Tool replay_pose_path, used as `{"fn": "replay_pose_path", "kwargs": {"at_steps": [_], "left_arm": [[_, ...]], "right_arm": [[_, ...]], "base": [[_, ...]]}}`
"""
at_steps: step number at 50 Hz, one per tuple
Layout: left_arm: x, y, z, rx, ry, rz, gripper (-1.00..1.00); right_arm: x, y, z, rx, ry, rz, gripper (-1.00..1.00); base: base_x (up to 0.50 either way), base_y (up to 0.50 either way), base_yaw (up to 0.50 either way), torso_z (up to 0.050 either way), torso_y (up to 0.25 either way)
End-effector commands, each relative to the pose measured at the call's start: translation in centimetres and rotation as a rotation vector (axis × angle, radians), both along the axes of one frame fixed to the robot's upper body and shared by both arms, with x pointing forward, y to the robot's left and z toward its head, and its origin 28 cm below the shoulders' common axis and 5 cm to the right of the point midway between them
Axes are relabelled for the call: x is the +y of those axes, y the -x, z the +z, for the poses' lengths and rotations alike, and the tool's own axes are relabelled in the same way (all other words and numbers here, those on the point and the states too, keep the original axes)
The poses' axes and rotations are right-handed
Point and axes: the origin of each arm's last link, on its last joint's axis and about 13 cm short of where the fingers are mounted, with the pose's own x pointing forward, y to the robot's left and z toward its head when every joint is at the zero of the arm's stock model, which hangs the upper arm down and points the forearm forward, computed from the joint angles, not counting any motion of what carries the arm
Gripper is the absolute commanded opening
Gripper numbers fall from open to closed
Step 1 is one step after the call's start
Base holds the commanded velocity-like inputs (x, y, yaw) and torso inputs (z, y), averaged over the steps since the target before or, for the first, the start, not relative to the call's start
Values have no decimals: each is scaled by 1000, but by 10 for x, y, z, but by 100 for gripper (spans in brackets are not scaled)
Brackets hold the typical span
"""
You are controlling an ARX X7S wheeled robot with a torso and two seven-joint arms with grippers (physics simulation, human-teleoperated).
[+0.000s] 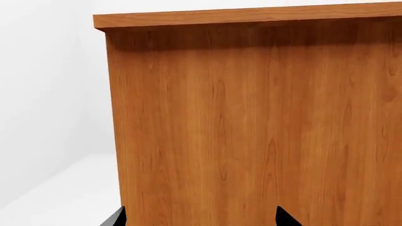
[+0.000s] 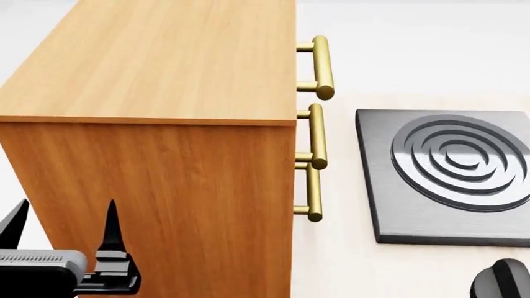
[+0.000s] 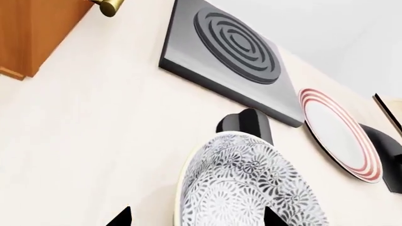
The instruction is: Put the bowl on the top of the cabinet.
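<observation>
The bowl (image 3: 251, 188), deep and white with a fine grey floral pattern, sits on the pale counter and shows only in the right wrist view. My right gripper (image 3: 196, 217) is open, its dark fingertips (image 3: 119, 219) straddling the bowl's near rim; whether they touch it I cannot tell. The orange-brown cabinet (image 2: 166, 155) stands at the left of the head view, its flat top (image 2: 174, 62) bare and its brass handles (image 2: 319, 68) on the right face. My left gripper (image 2: 64, 220) is open beside the cabinet's near side (image 1: 251, 132), holding nothing.
A grey square hotplate (image 2: 447, 174) with ring grooves lies right of the cabinet. A black object (image 3: 245, 125) stands just beyond the bowl. A white plate with red rim rings (image 3: 339, 136) leans farther along, beside another dark item (image 3: 386, 150).
</observation>
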Motion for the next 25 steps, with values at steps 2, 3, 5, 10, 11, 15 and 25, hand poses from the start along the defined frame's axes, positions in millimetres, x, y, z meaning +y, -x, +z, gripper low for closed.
{"fn": "replay_pose_path", "kwargs": {"at_steps": [2,3,5,10,11,15,25], "left_arm": [[0,0,0,0,-1,0,100],[0,0,0,0,-2,0,100],[0,0,-1,-1,1,-1,100],[0,0,-1,1,-1,-1,100],[0,0,-1,0,-1,-1,100],[-1,0,-1,1,-3,-2,100],[-1,0,-1,1,-4,-3,100]], "right_arm": [[-2,-1,-7,19,-1,-3,100],[-2,-2,-7,19,-3,-4,100],[-2,-2,-10,23,-17,-3,100],[-4,-4,-12,27,-23,-12,100],[-4,-3,-12,28,-23,-12,100],[-4,-4,-13,29,-25,-13,100],[-5,-5,-16,35,-27,-16,100]], "base": [[0,0,0,0,0],[0,0,0,0,0],[0,0,0,0,0],[0,0,0,0,0],[0,0,0,0,0],[0,0,0,0,0],[0,0,0,0,0]]}}
